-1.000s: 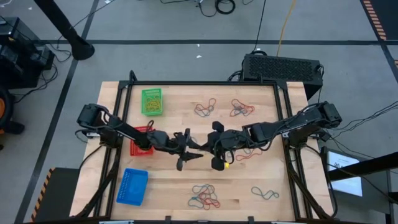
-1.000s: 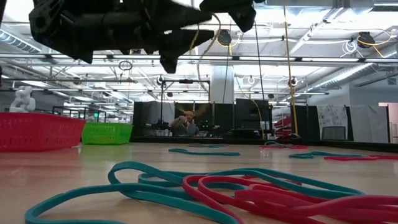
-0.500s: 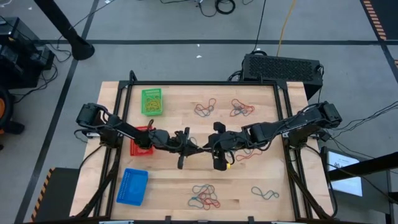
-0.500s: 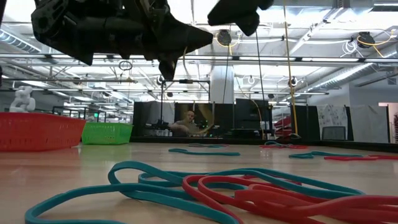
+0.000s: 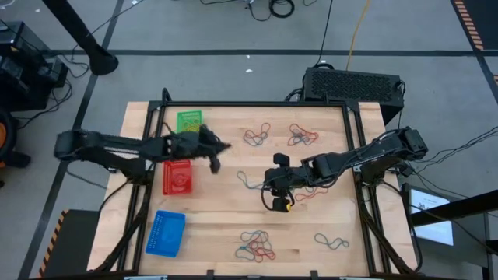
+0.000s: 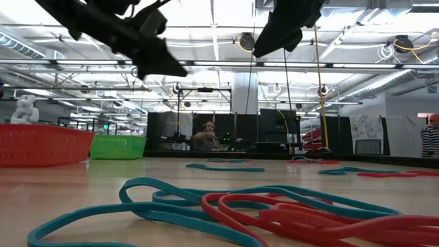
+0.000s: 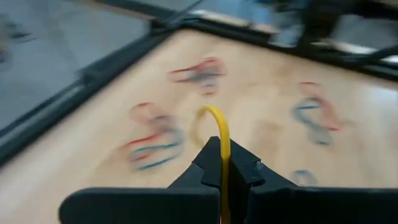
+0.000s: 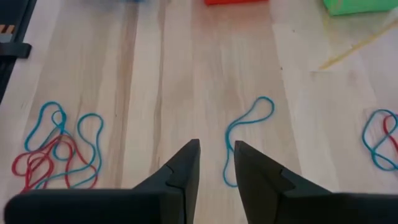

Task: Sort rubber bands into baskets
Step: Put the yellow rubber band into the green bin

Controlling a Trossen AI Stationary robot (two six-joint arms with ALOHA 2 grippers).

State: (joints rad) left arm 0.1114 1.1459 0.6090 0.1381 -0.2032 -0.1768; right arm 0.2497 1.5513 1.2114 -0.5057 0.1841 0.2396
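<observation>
One yellow rubber band [image 7: 217, 140] is pinched in the shut jaws of the left gripper [image 5: 212, 152], just beside the green basket [image 5: 188, 120], to its right. The right gripper [image 5: 278, 183], mid-table, is held with jaws spread apart.

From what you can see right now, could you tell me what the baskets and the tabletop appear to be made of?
The green basket, red basket and blue basket look like moulded plastic: saturated single colours, with an open mesh pattern visible on the red and blue ones. The tabletop appears to be light wood, probably sealed: the planks and grain show, and there is a mild sheen in the low view.
</observation>
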